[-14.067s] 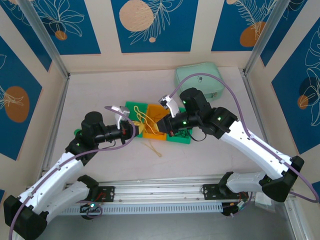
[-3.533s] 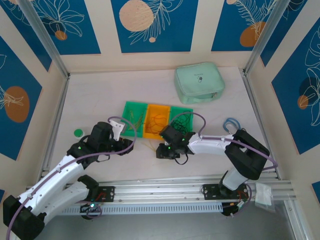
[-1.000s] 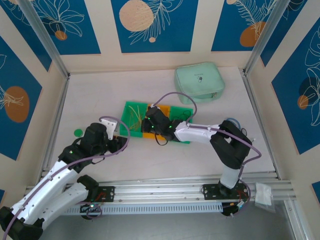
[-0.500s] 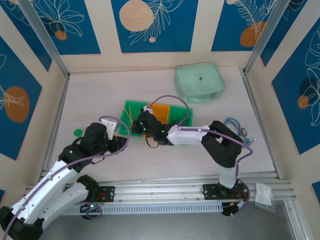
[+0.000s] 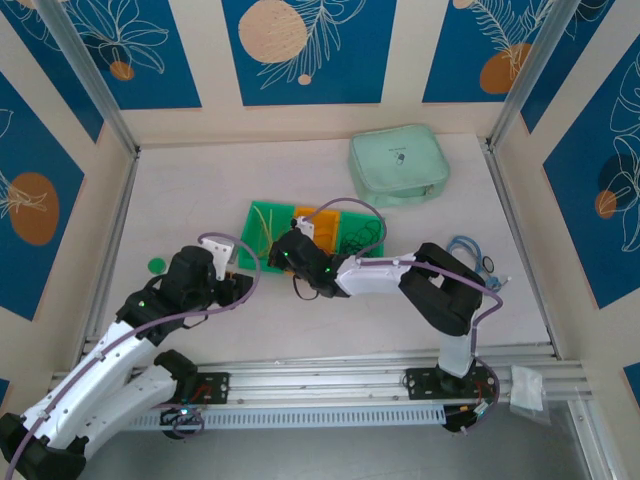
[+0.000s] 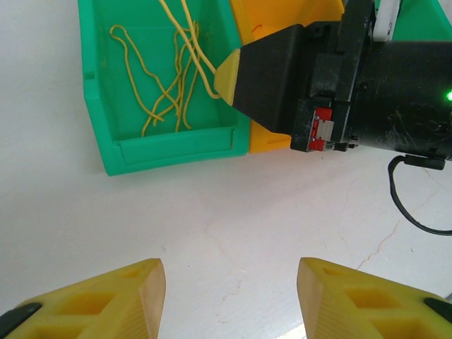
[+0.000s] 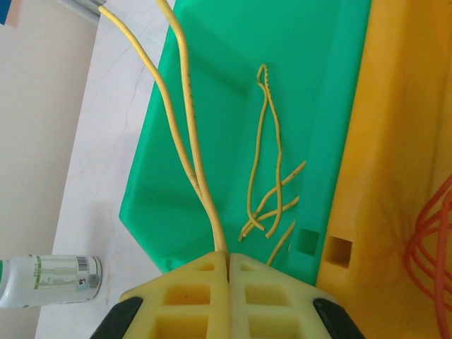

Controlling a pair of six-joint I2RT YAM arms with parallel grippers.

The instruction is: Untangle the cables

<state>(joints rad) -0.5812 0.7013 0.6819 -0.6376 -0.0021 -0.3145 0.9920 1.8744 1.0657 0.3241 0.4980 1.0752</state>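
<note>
At the far left of the table [image 5: 200, 190] sat a small labelled bottle [image 7: 49, 280], well apart from the bins. My left gripper [image 6: 232, 275] hung over bare tabletop just short of the bins. Its fingers [image 6: 106, 296] stood apart with nothing between them.

The first container was the left green bin [image 6: 169, 145]. On its floor lay loose pale yellow cables [image 6: 166, 99], thin strands looped and crossing one another. My right gripper [image 7: 227, 258] hovered at that bin's near right corner, where it met the orange bin [image 7: 402, 141]. Its jaws were closed tight on a pale yellow cable [image 7: 185, 134], and two strands ran out from between the fingertips over the green bin.

The orange bin touched the green one and held orange cables [image 7: 432, 233] in loops. From above, my own right arm covered much of it. Beside it, the right green bin [image 5: 365, 217] held a tangle of black cables [image 5: 360, 238].

Further back and to the right lay a mint-green zipped pouch [image 5: 397, 165]. It was closed, so I could not tell what was in it.
</note>
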